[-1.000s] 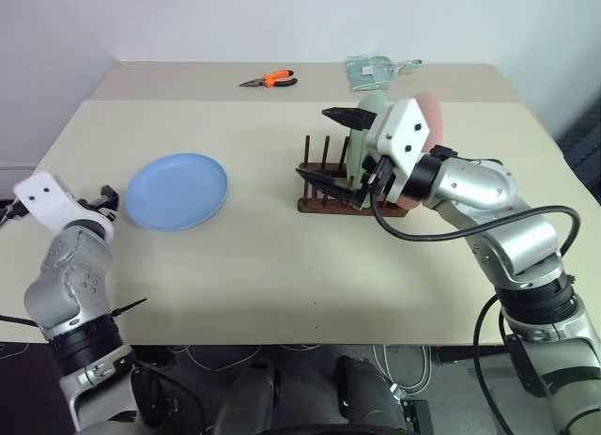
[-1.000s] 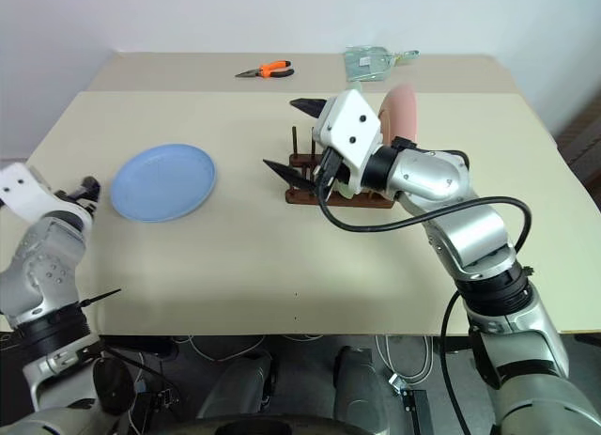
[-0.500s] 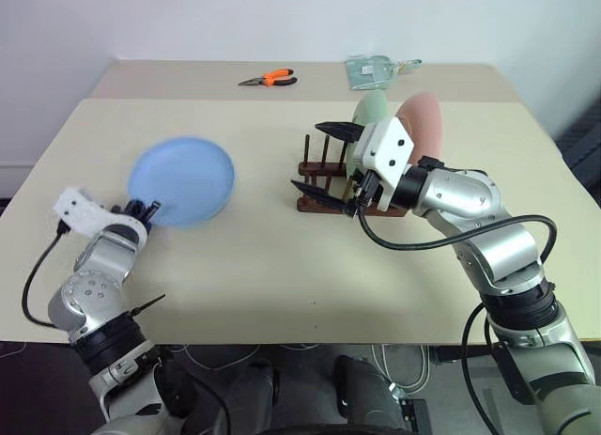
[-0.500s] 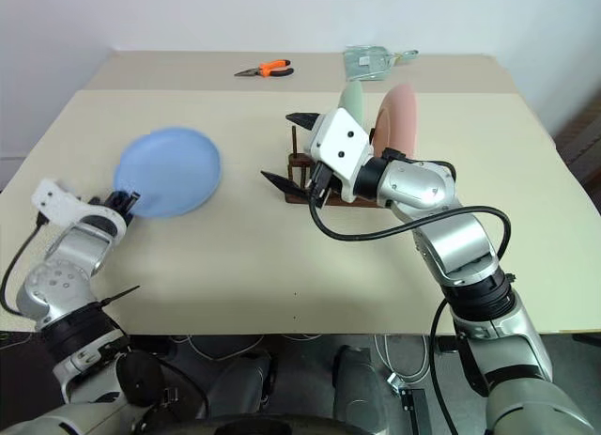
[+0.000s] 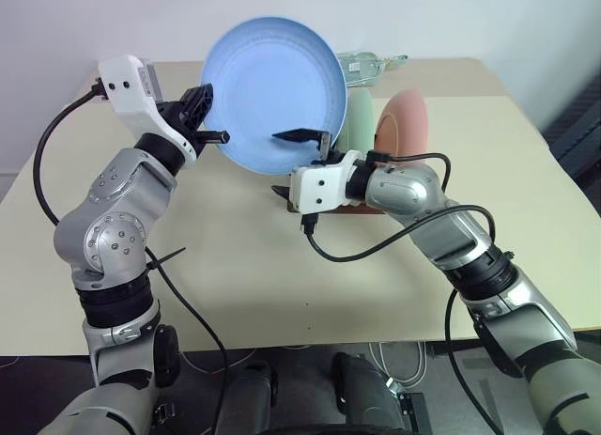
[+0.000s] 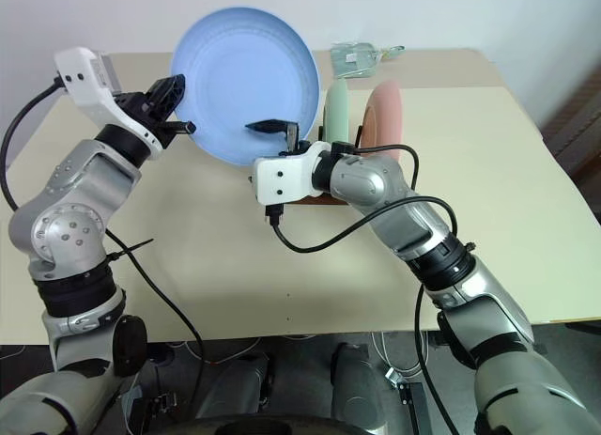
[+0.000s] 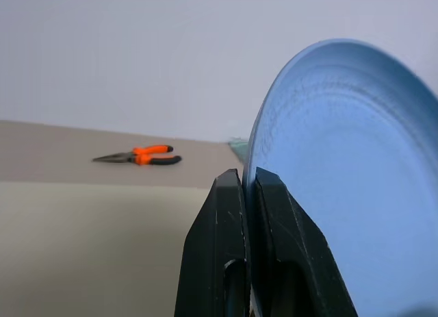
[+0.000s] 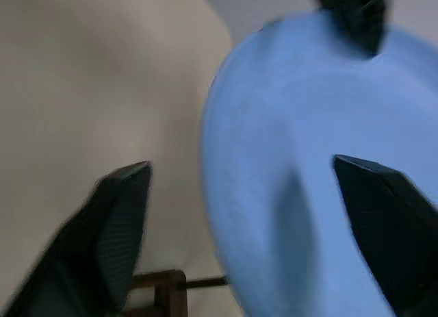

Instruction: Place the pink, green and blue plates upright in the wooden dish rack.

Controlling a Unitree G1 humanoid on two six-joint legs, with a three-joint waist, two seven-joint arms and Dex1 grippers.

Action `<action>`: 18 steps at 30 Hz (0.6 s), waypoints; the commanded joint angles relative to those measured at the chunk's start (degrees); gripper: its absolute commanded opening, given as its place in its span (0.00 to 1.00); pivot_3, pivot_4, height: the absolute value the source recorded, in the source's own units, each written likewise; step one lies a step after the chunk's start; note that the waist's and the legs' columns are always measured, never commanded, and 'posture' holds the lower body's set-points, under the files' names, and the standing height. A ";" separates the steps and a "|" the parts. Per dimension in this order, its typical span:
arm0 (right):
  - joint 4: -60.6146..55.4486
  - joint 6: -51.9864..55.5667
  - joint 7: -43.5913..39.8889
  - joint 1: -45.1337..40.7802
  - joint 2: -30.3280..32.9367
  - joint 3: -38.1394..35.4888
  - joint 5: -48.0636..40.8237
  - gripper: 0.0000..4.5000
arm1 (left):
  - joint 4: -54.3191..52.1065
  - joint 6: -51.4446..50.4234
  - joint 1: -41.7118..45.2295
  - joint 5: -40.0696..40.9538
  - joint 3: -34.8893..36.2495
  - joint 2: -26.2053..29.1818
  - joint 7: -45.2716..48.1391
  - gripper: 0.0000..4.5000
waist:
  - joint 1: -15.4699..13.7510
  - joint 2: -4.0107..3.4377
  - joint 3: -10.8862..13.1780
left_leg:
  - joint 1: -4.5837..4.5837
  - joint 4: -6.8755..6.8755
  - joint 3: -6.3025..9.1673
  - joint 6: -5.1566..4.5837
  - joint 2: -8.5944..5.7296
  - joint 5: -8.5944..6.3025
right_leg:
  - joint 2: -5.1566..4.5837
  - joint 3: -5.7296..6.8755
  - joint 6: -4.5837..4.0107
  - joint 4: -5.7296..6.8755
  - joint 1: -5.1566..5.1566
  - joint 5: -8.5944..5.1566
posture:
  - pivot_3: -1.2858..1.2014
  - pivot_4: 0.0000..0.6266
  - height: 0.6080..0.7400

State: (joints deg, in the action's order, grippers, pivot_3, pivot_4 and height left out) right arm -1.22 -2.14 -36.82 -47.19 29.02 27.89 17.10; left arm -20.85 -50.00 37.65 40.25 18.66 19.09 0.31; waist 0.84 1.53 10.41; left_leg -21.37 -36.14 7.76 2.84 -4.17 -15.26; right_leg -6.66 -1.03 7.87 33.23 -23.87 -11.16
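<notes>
The left gripper point(image 5: 211, 116) is clamped flat on the rim of the blue plate point(image 5: 274, 92), one finger on each face, as the left wrist view shows with the two black fingers point(image 7: 229, 214) pressed together over the thin edge. The plate is held upright in the air at the upper centre of the left eye view, its hollow face turned toward the camera. The right gripper point(image 5: 299, 163) is seen at frame centre with its jaws spread, one fingertip in front of the plate's lower face and the other below its edge; nothing is gripped by it.

Behind it, right of centre, the green plate point(image 5: 358, 123) and the pink plate point(image 5: 404, 125) stand on edge in the wooden dish rack point(image 6: 310, 195), which is largely hidden by the right arm. Orange-handled pliers point(image 7: 140, 156) lie on the table point(image 5: 235, 266) in the left wrist view.

The plate is judged light and stiff, with a matte surface unlikely to slip. A single rim pinch lets so wide a disc swing, so a second hold on the opposite or lower rim is judged advisable.
</notes>
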 commanded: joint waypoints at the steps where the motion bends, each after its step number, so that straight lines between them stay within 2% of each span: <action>1: 0.20 -2.58 0.81 -1.39 -1.25 -1.49 1.76 0.50 | -3.18 -0.94 1.57 2.75 1.59 0.16 -0.88 0.00 | -0.03 0.00 0.00 | 0.00 0.00 0.00 -0.01 0.00 0.00 | 0.00 0.00 0.00 0.00 0.00 0.00 | 0.52 0.24 1.00; 3: 0.38 -3.28 0.80 -1.05 -1.65 -1.89 2.27 0.27 | -3.45 -1.26 1.27 3.94 2.19 0.01 -1.06 0.00 | -0.02 0.00 0.00 | 0.00 0.00 0.02 -0.01 0.00 0.00 | 0.00 0.00 -0.01 0.01 0.00 0.00 | 0.52 0.24 1.00; 5: 0.22 -4.00 1.24 -0.72 -2.10 -2.50 2.58 0.05 | -3.19 0.36 1.37 6.80 4.61 -1.62 -1.71 0.15 | -0.03 0.00 0.00 | 0.01 0.00 0.03 -0.01 0.00 0.00 | 0.01 0.00 -0.01 0.02 0.00 0.01 | 0.52 0.24 1.00; 6: -0.02 -4.49 1.68 -0.50 -2.36 -2.93 2.55 0.00 | -2.69 2.28 2.38 9.06 7.04 -3.19 -2.84 0.22 | -0.06 0.03 0.00 | 0.01 0.00 0.03 -0.01 0.00 0.00 | 0.01 0.00 -0.01 0.02 0.00 0.01 | 0.52 0.24 1.00; 8: -0.94 -4.39 2.58 0.16 -3.77 -4.34 0.96 0.00 | -1.29 7.79 5.13 11.90 12.05 -5.58 -5.18 0.43 | -0.12 0.10 0.03 | -0.01 -0.02 0.05 0.00 0.00 0.00 | 0.01 0.01 -0.02 0.01 0.00 0.01 | 0.52 0.24 1.00; 11: -2.88 -2.25 2.78 0.89 -7.01 -6.84 -2.70 0.00 | 2.42 13.61 7.62 10.38 16.55 -5.10 -8.88 0.72 | 0.01 0.18 0.05 | 0.01 0.00 0.08 0.10 0.02 0.06 | 0.04 0.02 -0.06 0.00 0.00 0.04 | 0.52 0.24 1.00; 15: -7.18 3.79 2.96 1.73 -12.14 -11.37 -9.82 0.00 | 5.94 19.14 5.39 4.03 16.56 -0.30 -7.28 0.72 | 0.04 0.17 0.04 | 0.07 0.06 0.04 0.12 0.03 0.07 | 0.08 -0.02 -0.06 0.03 0.00 0.04 | 0.52 0.24 1.00; 18: -14.77 19.60 5.32 2.44 -20.95 -19.26 -26.24 0.00 | 7.52 23.96 -6.49 -6.47 8.61 5.81 2.07 0.72 | 0.20 0.10 -0.01 | 0.09 0.12 0.00 0.12 0.05 0.07 | 0.13 -0.13 -0.11 0.09 -0.06 0.07 | 0.52 0.24 1.00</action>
State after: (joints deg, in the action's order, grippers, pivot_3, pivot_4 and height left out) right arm -10.90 12.14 -33.09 -43.84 9.69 12.37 -2.19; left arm -13.20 -28.53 32.76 37.67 30.27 24.15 -1.30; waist 1.03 1.63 10.41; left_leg -21.31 -36.02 7.77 2.95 -4.14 -15.19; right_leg -6.53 -1.17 7.75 33.37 -23.99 -11.08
